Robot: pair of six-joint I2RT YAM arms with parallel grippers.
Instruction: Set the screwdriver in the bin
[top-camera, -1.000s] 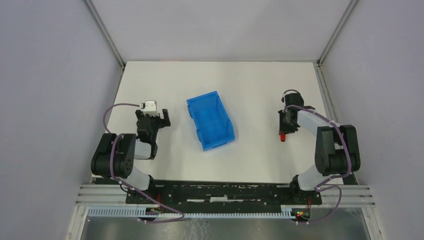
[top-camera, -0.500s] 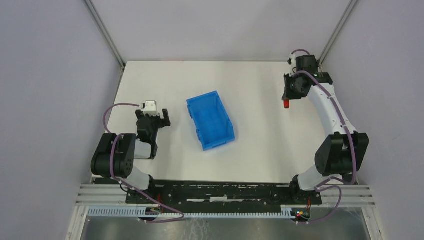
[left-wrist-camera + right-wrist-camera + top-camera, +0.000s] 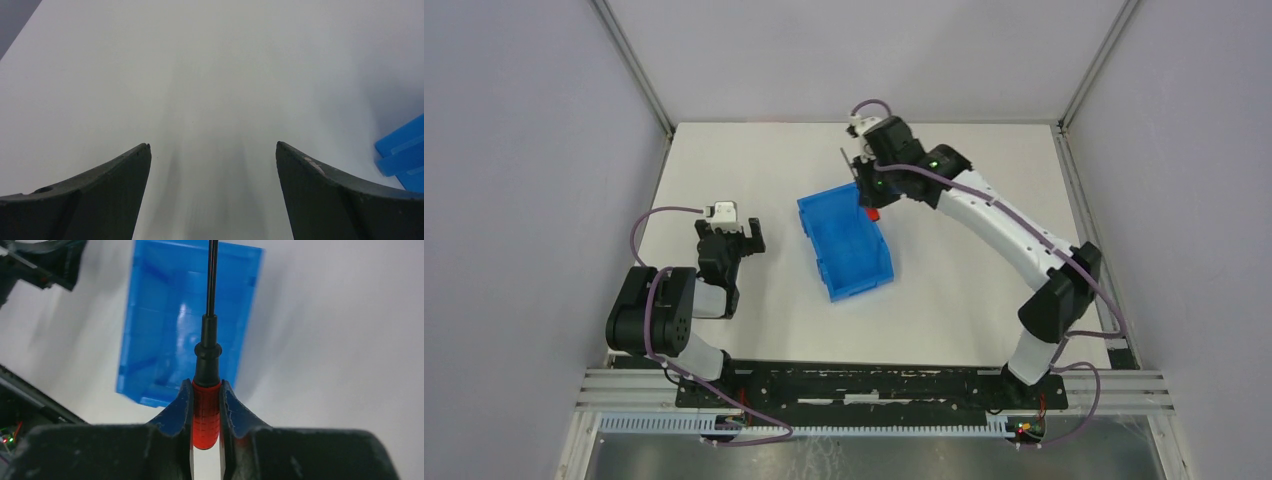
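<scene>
The bin (image 3: pixel 849 245), a bright blue rectangular plastic one with raised walls, is seen standing on the white bench (image 3: pixel 944 290) near the middle, turned at a slant to the bench edges. In the right wrist view, its interior shows a smooth, glossy blue floor.

The screwdriver (image 3: pixel 207 352) is held in the air above the far end of the bin, apart from it. Its short red handle is clamped between the jaws of the right gripper (image 3: pixel 206 390), which are closed tightly on both sides of it. A black collar is seen above the handle, and from it a thin dark shaft runs forward over the bin's interior. From above, the red handle is seen over the bin's far right corner, with the shaft pointing away from the arm bases.

The left gripper (image 3: pixel 212 147) is seen low over the bench to the left of the bin, well apart from it. Its jaws are spread wide, and only the bench surface is seen between them. A blue corner of the bin is caught at the right edge of the left wrist view.
</scene>
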